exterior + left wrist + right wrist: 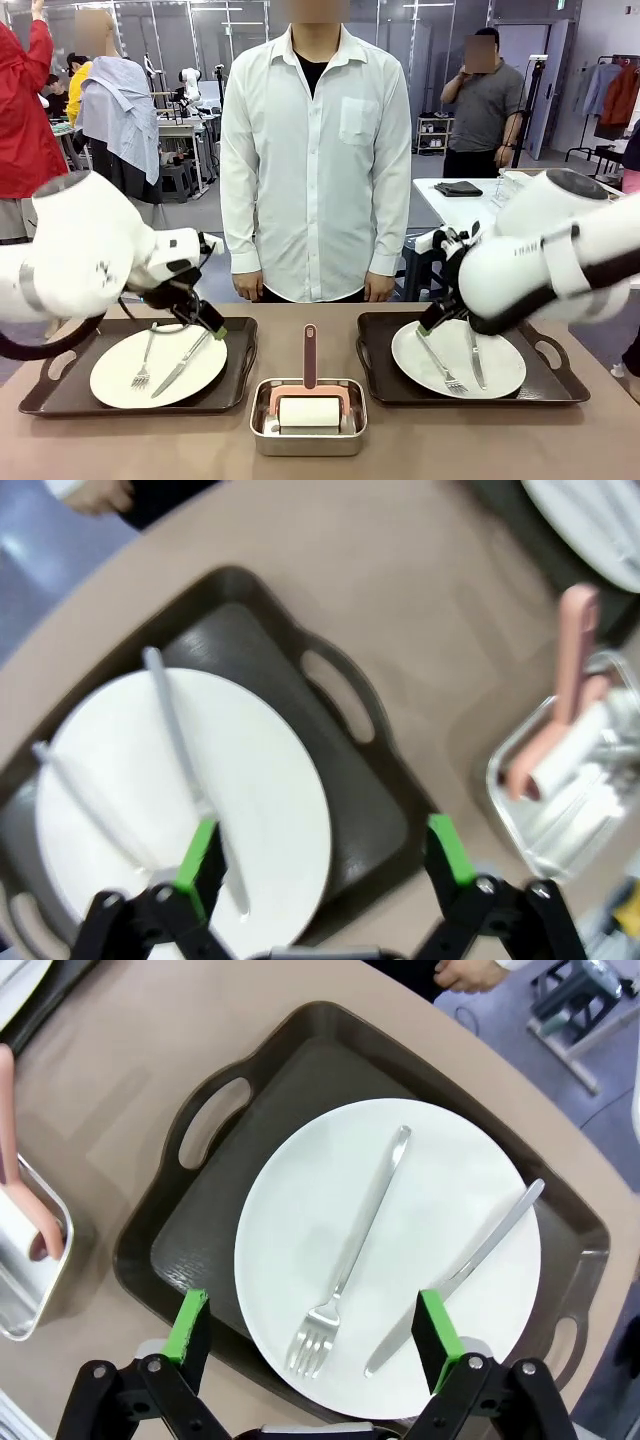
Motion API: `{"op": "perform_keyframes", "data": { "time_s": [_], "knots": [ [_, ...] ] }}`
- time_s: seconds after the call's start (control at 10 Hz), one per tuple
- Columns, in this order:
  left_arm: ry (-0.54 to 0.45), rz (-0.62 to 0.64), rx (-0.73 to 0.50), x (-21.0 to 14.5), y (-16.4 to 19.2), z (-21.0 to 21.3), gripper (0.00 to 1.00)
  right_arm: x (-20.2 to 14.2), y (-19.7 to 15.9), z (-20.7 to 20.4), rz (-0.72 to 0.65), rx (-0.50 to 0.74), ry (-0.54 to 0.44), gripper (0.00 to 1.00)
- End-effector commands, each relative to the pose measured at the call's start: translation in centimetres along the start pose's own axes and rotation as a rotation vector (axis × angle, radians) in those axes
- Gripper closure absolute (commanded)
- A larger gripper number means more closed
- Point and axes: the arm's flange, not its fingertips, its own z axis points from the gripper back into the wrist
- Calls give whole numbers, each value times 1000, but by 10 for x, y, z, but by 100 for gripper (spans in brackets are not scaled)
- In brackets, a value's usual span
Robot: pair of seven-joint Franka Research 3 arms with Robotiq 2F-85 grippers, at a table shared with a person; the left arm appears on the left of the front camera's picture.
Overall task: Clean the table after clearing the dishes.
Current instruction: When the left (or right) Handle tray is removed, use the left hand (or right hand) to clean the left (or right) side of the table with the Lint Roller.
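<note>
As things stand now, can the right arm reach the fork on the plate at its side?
Probably yes. The right gripper hangs open above the plate. The fork lies uncovered below it, apart from the knife, and nothing stands in between.

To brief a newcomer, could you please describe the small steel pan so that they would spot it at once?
On the taupe-brown table, look between the two dark brown trays, on the robot's side. There sits a small rectangular steel pan. Unlike the trays, which carry white plates, it holds a pink-handled white roller.
</note>
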Motion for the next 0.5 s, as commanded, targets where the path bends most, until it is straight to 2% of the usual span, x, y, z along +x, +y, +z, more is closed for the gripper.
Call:
{"op": "perform_keyframes", "data": {
  "time_s": [0.0,0.2,0.4],
  "knots": [
    [44,1,-141,13,41,22,0,17,-31,2,-19,103,26,0],
    [-42,75,-386,10,91,68,0,11,-81,34,-199,311,-32,0],
    [-211,195,-576,-24,145,110,0,-24,-130,70,-406,523,-119,0]
  ]
}}
